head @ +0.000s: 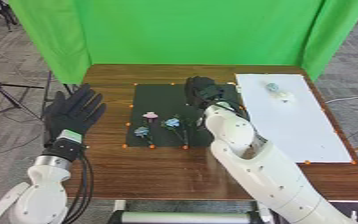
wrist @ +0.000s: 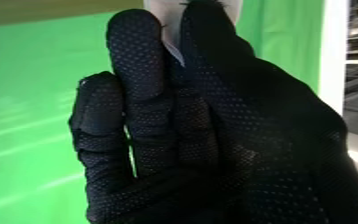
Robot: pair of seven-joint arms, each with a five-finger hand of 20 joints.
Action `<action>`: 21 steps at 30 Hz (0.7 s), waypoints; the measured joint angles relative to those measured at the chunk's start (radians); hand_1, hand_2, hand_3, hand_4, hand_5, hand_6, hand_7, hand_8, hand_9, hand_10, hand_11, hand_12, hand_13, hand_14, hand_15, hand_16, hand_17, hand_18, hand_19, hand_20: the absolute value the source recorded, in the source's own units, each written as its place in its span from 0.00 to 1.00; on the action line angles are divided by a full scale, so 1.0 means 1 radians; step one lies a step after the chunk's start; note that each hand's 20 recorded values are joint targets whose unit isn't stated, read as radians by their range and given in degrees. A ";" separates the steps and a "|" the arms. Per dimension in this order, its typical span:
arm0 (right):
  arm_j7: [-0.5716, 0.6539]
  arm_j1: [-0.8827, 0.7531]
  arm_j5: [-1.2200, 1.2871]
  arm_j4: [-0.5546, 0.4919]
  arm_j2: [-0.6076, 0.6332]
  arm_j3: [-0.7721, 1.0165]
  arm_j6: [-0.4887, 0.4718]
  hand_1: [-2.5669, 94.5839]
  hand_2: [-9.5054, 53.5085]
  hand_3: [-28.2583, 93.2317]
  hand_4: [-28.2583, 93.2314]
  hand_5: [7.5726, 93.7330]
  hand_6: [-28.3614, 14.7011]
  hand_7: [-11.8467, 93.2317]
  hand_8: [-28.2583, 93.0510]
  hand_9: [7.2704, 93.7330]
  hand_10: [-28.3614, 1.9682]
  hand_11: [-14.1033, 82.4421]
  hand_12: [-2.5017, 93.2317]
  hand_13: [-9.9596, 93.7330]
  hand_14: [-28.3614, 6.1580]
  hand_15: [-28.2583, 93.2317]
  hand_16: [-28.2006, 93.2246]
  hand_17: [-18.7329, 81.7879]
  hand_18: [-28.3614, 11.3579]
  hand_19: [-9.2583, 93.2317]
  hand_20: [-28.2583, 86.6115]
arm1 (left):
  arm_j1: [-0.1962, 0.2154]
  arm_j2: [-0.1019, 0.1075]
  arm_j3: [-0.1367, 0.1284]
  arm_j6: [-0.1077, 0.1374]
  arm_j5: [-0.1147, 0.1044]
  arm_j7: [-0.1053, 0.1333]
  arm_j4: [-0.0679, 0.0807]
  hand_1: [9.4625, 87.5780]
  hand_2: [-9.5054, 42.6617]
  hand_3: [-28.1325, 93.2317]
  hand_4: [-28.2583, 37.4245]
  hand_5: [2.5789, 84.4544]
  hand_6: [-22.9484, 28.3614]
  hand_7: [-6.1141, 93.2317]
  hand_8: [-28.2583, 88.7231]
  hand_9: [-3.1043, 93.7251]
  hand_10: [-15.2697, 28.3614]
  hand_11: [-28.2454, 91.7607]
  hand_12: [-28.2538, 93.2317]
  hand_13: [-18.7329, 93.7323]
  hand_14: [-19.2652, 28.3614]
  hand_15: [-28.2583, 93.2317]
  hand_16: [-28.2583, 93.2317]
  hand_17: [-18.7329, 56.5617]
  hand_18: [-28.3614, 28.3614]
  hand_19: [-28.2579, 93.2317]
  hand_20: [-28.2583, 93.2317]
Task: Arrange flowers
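My right hand point(head: 200, 91) is over the upper right part of the dark mat point(head: 162, 95) in the head view. In the right wrist view the right hand point(wrist: 238, 115) has its thumb and a finger pinched on a pale object point(wrist: 168, 25) at their tips; what it is I cannot tell. A pink flower point(head: 151, 115) and two blue flowers point(head: 172, 122) point(head: 142, 131) lie on the mat. A pale blue flower point(head: 272, 87) and a white flower point(head: 285, 95) are on the white sheet point(head: 304, 130). My left hand point(head: 73, 109) is open with straight fingers at the table's left edge.
The brown wooden table point(head: 171, 175) extends in front of the mat and sheet. Small orange markers line their borders. A green backdrop point(head: 193, 32) hangs behind the table. Tripod legs point(head: 14, 95) stand on the floor at the left.
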 measured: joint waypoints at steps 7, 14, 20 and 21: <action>0.001 -0.004 -0.029 0.014 -0.044 -0.023 -0.009 0.72 0.00 0.80 0.00 0.76 0.65 0.43 0.26 0.90 0.68 0.26 0.49 0.79 0.66 0.53 0.60 0.60 0.30 0.89 0.54 | -0.029 -0.004 0.014 -0.001 0.002 -0.014 0.007 0.24 0.40 0.82 0.00 0.50 0.59 0.22 0.17 0.39 0.67 0.42 0.32 0.36 0.71 0.56 0.17 0.18 0.76 0.55 0.32; 0.000 -0.026 -0.054 0.027 -0.048 -0.009 -0.028 0.71 0.00 0.80 0.00 0.73 0.63 0.41 0.24 0.87 0.64 0.25 0.45 0.77 0.66 0.52 0.58 0.59 0.30 0.88 0.54 | -0.031 -0.010 0.009 0.001 0.004 -0.033 0.008 0.24 0.40 0.82 0.00 0.51 0.59 0.22 0.17 0.39 0.67 0.43 0.32 0.36 0.71 0.56 0.17 0.18 0.77 0.55 0.32; 0.004 -0.054 -0.051 0.015 -0.045 0.008 -0.114 0.69 0.00 0.81 0.00 0.71 0.62 0.37 0.23 0.83 0.63 0.22 0.40 0.74 0.65 0.50 0.55 0.58 0.27 0.87 0.56 | -0.029 -0.015 0.002 0.001 0.008 -0.044 0.008 0.24 0.41 0.81 0.00 0.51 0.59 0.23 0.17 0.39 0.67 0.43 0.32 0.37 0.71 0.57 0.17 0.18 0.77 0.56 0.32; 0.005 -0.057 -0.049 0.010 -0.044 0.008 -0.126 0.70 0.00 0.81 0.00 0.70 0.62 0.37 0.23 0.83 0.63 0.21 0.39 0.74 0.65 0.50 0.55 0.58 0.27 0.87 0.56 | -0.029 -0.015 0.001 0.001 0.008 -0.044 0.008 0.25 0.42 0.81 0.00 0.51 0.59 0.23 0.17 0.39 0.67 0.43 0.32 0.37 0.71 0.57 0.17 0.18 0.77 0.56 0.32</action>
